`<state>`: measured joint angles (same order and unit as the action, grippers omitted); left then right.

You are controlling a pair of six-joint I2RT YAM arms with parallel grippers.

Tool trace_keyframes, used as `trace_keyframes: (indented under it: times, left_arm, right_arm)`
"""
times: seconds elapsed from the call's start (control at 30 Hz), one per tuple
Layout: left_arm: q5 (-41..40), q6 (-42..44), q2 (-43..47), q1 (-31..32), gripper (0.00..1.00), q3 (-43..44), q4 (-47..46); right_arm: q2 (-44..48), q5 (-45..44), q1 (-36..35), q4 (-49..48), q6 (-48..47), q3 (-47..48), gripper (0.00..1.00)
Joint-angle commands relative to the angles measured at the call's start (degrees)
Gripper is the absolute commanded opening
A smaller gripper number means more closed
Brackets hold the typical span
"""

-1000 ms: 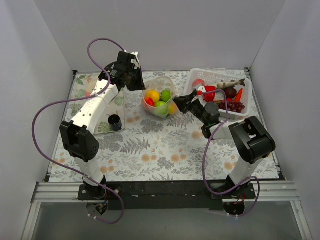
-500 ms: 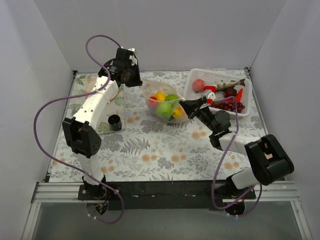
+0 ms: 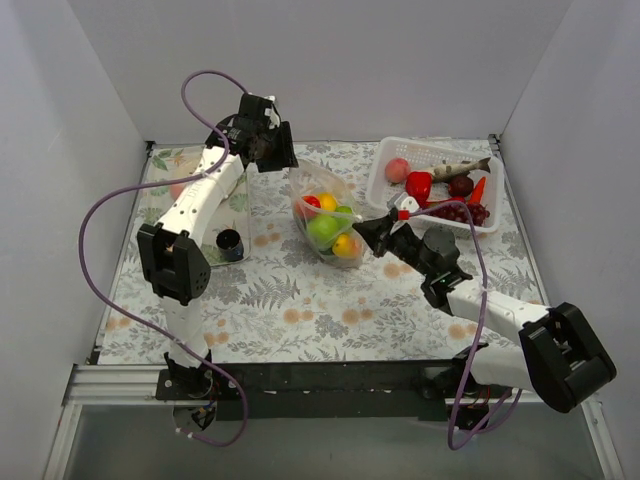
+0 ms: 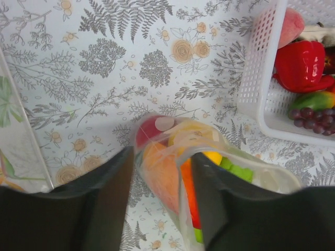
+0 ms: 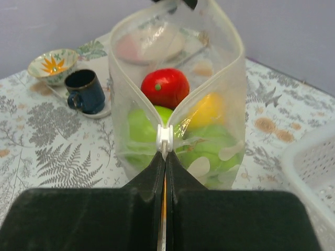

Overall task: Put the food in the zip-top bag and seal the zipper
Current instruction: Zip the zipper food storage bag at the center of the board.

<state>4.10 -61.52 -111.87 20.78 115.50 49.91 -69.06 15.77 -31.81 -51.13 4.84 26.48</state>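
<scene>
Zip-top bag (image 3: 322, 212) centre of top view, food (image 3: 325, 226) inside, stretched taut for sealing | left gripper (image 4: 159, 178) opening at far mouth end | right gripper (image 5: 165, 157) pinched shut on zipper (image 5: 165, 137) slider | mouth part open

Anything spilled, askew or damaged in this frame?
Nothing stands out. The food sits inside the zip-top bag, held up by the right claw only; its mouth is still open.
</scene>
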Motion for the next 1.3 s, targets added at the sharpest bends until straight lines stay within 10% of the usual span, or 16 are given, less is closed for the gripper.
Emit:
trace_keyframes:
  times: [0.0, 0.3, 0.7, 1.27]
  left_arm:
    - [4.3, 0.7, 6.6, -0.3, 0.55, -2.9, -3.4]
    - [5.6, -4.9, 15.9, 2.4, 0.42, -7.4, -0.4]
    - [6.5, -37.6, 22.8, 19.1, 0.36, -23.9, -11.0]
    - [2.1, -56.6, 24.0, 19.9, 0.26, -31.6, -9.8]
  right_arm:
    - [-2.1, -2.9, -1.1, 6.4, -1.2, 4.2, 0.01]
    - [-1.0, -12.9, -3.5, 13.2, 0.6, 7.1, 0.01]
    - [2.0, -29.3, -12.2, -2.8, -8.2, -0.1, 0.01]
    - [-1.9, -34.2, -18.7, -10.8, -18.5, -1.8, 0.01]
